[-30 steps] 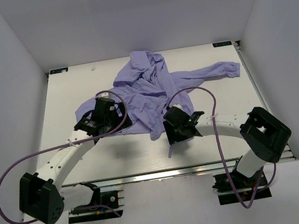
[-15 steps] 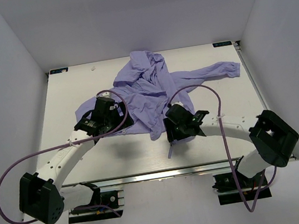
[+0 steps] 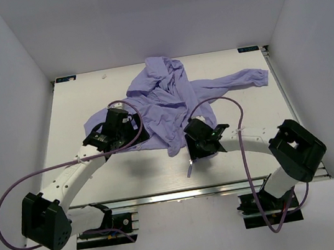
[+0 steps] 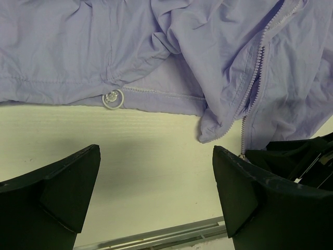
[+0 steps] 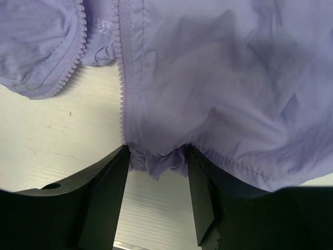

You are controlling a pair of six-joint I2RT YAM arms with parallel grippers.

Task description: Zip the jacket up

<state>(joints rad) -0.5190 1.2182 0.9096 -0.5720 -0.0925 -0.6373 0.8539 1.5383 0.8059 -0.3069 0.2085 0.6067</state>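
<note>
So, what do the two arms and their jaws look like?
The two arms look the same. The left arm and the right arm each have slim white links between bulky black joint housings. A thin purple cable runs in a loose loop along each arm. The jaws are matte black, thick and wedge-shaped, with flat inner faces. No markings are visible.

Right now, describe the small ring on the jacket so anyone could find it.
The lavender jacket lies crumpled on the table. Follow its near hem left from the open zipper. The ring sits on that edge, the only round whitish piece on the fabric.
</note>
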